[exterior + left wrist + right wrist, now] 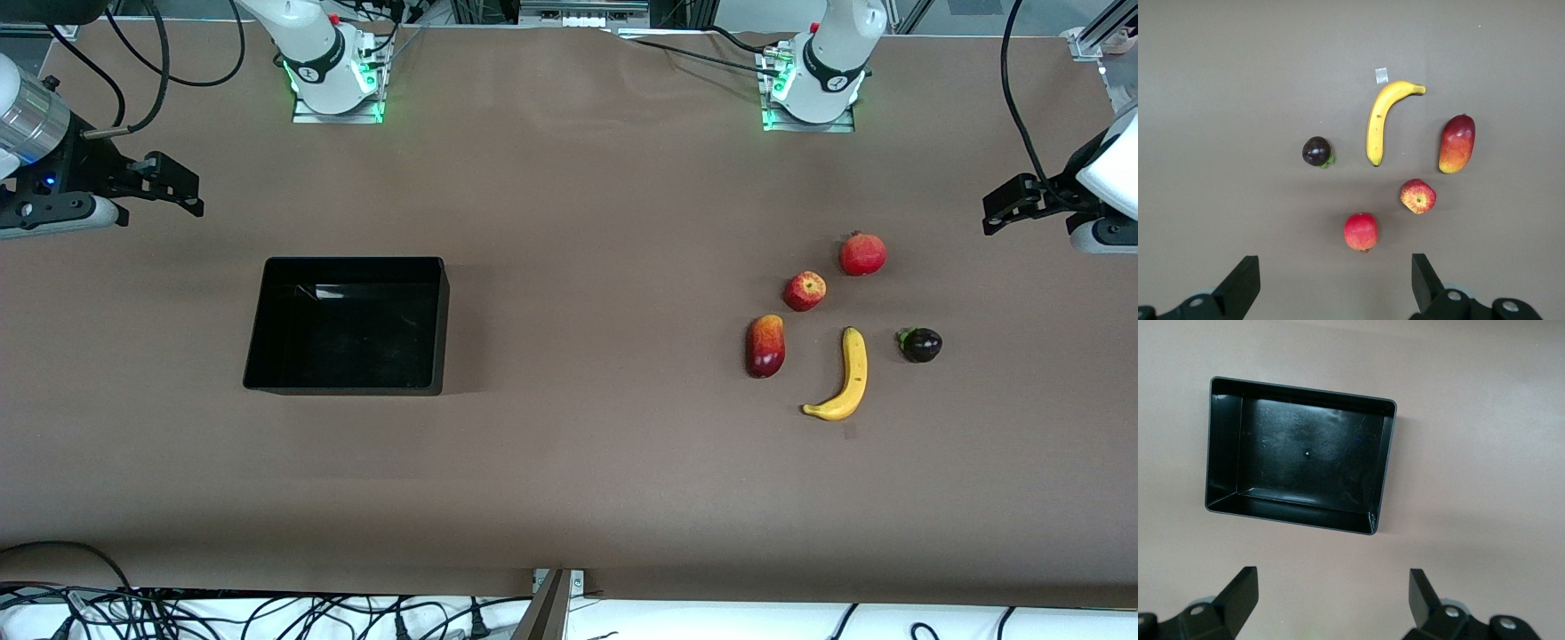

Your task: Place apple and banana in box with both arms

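Note:
The apple lies on the table toward the left arm's end, with the banana nearer the front camera. Both also show in the left wrist view, the apple and the banana. The black box stands empty toward the right arm's end and also shows in the right wrist view. My left gripper is open and empty, up over the table's edge at the left arm's end. My right gripper is open and empty, up over bare table beside the box.
A round red fruit with a crown tip lies beside the apple, farther from the front camera. A red-yellow mango and a small dark fruit flank the banana. Cables hang along the table's near edge.

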